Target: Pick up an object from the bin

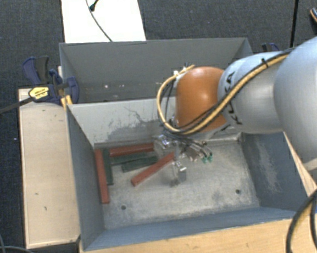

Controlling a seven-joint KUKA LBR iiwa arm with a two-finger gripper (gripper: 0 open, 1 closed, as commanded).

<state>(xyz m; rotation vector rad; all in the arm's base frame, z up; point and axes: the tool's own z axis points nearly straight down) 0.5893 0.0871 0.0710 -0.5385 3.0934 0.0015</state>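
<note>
Red bars [151, 171], three; green bars [137, 164], three.

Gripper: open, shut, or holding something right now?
Gripper: cannot be told. It sits low in the bin, at the upper end of a slanted red-brown bar.

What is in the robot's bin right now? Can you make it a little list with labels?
bin: grey metal bin
hand: hand, low near the bin's middle
nearest thing: tilted red bar, its right end by the hand
other things: left red bar along the left wall; back red bar; three dark green bars by them
held: cannot tell
</note>
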